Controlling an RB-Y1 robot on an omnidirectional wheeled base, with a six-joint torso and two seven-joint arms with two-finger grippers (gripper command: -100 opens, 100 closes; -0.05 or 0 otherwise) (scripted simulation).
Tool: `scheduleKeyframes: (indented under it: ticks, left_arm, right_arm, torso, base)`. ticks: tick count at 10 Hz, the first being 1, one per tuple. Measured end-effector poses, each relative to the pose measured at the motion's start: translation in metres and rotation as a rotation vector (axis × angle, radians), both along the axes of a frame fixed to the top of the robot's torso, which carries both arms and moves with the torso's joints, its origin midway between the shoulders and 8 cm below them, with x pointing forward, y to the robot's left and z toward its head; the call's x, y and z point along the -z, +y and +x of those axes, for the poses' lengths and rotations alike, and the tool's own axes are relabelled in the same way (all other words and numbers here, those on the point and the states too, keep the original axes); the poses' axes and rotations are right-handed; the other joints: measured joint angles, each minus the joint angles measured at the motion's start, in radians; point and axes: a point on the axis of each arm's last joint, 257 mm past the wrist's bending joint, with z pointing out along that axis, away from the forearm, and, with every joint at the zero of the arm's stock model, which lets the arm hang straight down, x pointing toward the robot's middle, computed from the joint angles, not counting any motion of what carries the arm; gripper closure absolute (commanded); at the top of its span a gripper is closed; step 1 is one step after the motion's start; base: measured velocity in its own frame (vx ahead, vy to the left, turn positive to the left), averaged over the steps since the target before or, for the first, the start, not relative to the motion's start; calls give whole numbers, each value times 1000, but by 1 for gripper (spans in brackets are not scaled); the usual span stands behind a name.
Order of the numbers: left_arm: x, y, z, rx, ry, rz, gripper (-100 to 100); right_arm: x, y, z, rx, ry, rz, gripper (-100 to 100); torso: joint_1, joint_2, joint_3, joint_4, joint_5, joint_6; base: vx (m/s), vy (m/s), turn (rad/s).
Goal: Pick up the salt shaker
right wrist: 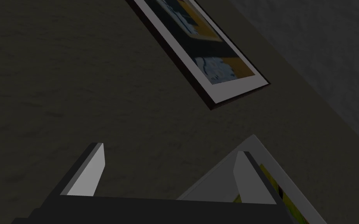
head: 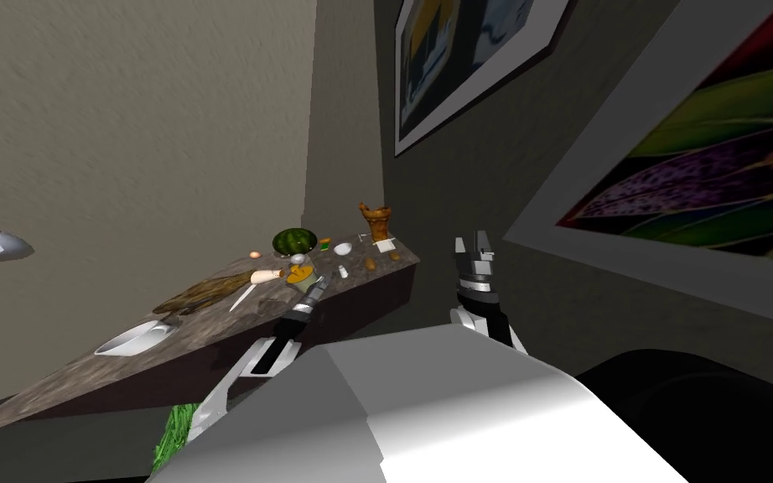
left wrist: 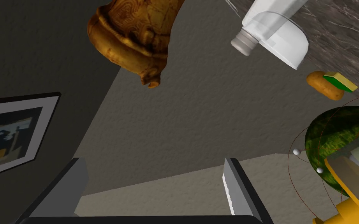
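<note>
Left gripper (head: 319,285) low over the marbled counter (head: 209,317), fingers apart. Salt shaker (head: 343,271), small and white with a grey cap, stands on the counter at the gripper's 1 o'clock, near but not touching. White bowl (head: 342,248) at the shaker's 12 o'clock. Right gripper (head: 475,245) off the counter's end, fingers spread.

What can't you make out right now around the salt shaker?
Salt shaker: in the left wrist view its base is cut off by the picture's edge; in the head view it is too small for detail.
Yellow-and-grey thing beside the left gripper: cut off at the edge, unidentifiable.
Watermelon: partly hidden behind it.
</note>
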Motion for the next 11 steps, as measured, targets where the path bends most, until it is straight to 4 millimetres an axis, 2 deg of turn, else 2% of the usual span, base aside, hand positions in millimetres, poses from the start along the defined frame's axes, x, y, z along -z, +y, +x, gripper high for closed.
scheduleKeyframes:
  ticks: [6,11]
  left_arm:
    - [70,34,-2,24,147,252,-100]
    - [109,70,-15,44,249,433,-100]
  right_arm:
    - [0,0,0,0,0,0,0]
    - [0,0,0,0,0,0,0]
  torso:
    - [-1,-1,-1,0,0,0]
    - [0,-1,0,0,0,0]
  base:
    - [61,-10,-132]
    - [60,-1,-103]
